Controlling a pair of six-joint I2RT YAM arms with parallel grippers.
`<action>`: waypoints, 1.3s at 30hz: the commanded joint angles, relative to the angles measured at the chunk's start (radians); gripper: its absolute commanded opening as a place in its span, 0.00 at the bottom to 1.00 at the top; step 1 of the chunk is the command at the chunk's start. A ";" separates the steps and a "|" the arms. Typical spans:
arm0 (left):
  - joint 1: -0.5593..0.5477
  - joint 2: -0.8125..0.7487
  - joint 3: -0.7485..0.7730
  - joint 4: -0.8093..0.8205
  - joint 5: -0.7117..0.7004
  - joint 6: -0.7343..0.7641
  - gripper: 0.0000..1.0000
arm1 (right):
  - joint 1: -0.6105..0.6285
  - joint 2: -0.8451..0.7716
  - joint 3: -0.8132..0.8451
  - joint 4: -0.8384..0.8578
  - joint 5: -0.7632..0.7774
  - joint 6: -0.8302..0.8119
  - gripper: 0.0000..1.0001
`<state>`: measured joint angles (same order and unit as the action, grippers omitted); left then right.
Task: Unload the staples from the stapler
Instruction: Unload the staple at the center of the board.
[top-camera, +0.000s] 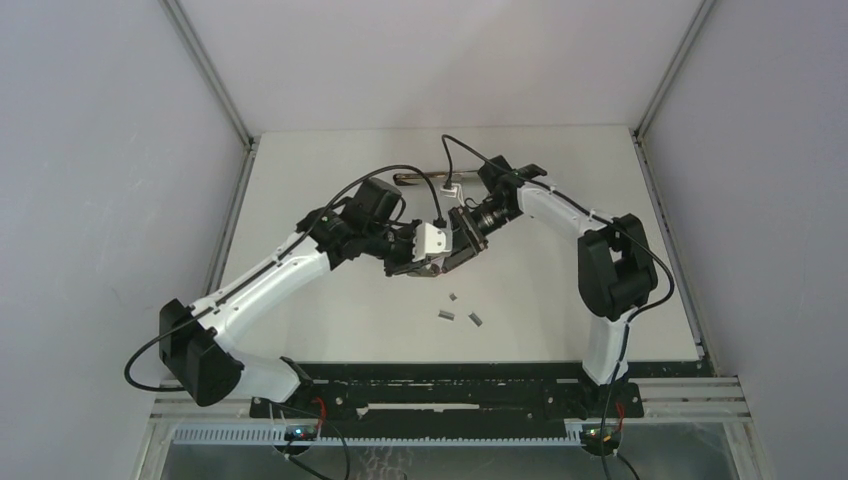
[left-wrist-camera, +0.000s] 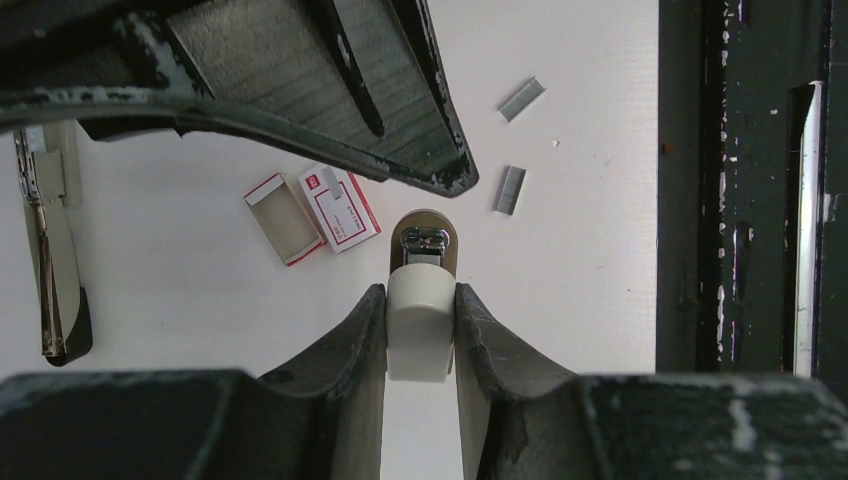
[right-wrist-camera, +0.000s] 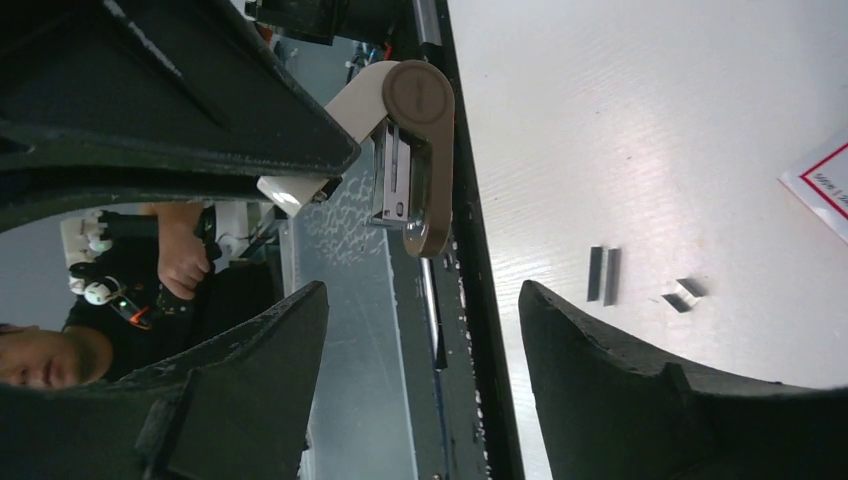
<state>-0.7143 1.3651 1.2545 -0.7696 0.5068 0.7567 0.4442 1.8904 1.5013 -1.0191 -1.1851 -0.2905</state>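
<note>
- White worktop (left-wrist-camera: 590, 320) filled the left wrist view. The left gripper (left-wrist-camera: 420, 298) had its jaws clamped tight on the cream rear of the stapler (left-wrist-camera: 421, 245), whose metal nose pointed away over the surface. Two strips of the staples (left-wrist-camera: 509, 189) lay loose just beyond it. A red-and-white box (left-wrist-camera: 340, 207) lay open to the left, and a second stapler (left-wrist-camera: 50, 250) lay at the edge.
- In the right wrist view, the right gripper (right-wrist-camera: 422, 290) had its jaws spread wide with nothing between them. The stapler hung beyond their tips, its metal channel facing the camera. I could not tell whether any strips were left inside it.
- From the top view, both arms bent elbows-outward and met mid-worktop, wrists nearly touching, with the stapler held above the surface. Three strips (top-camera: 446, 315) lay apart, nearer the bases.
- The staples looked light, thin and slick, and probably snap apart if pinched hard. A strip is best taken across its long sides. The stapler seemed stiff and small, best gripped at the rear so the channel is left free.
</note>
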 joint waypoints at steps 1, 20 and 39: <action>-0.021 -0.025 -0.016 0.035 -0.007 0.025 0.00 | 0.013 0.022 0.040 0.015 -0.060 0.049 0.69; -0.077 0.008 -0.001 0.035 -0.068 0.019 0.00 | 0.033 0.082 0.023 0.060 -0.149 0.137 0.54; -0.080 0.012 -0.005 0.049 -0.082 0.007 0.00 | 0.062 0.120 0.022 0.067 -0.164 0.160 0.52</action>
<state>-0.7872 1.3766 1.2537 -0.7639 0.4213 0.7624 0.4938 2.0068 1.5013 -0.9749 -1.3106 -0.1436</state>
